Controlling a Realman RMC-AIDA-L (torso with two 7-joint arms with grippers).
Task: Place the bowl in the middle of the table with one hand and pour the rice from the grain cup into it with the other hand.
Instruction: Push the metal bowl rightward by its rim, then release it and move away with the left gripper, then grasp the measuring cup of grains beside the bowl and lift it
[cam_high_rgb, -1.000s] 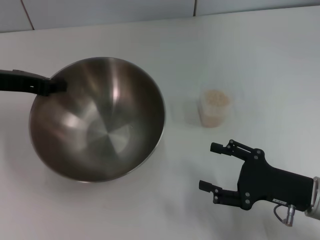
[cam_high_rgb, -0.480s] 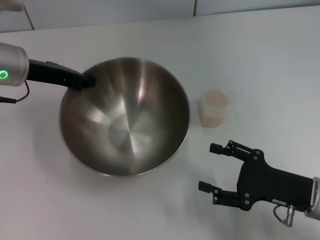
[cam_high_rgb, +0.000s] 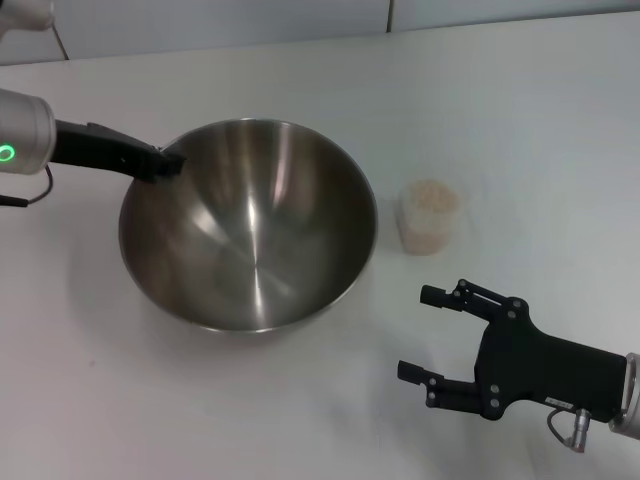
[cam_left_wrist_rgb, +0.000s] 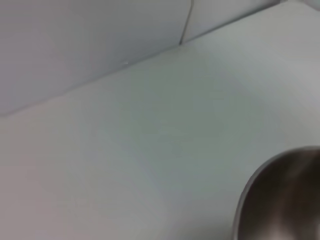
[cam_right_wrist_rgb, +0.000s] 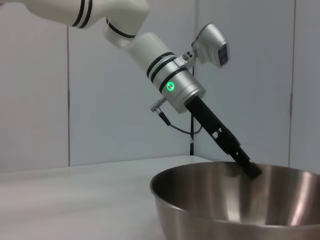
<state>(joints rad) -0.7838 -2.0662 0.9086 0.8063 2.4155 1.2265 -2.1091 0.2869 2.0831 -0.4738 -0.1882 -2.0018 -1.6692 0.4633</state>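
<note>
— What changed on the left?
— The left gripper (cam_high_rgb: 168, 163) still clenches the bowl (cam_high_rgb: 250, 235) by its far-left rim; the bowl now tilts differently, shifted rightward on the table (cam_high_rgb: 300, 80).
— And rightward?
— The grain cup (cam_high_rgb: 430, 216) of rice (cam_high_rgb: 431, 195) stays put, and the right gripper (cam_high_rgb: 430, 335) remains near-right, fingers spread and empty.
</note>
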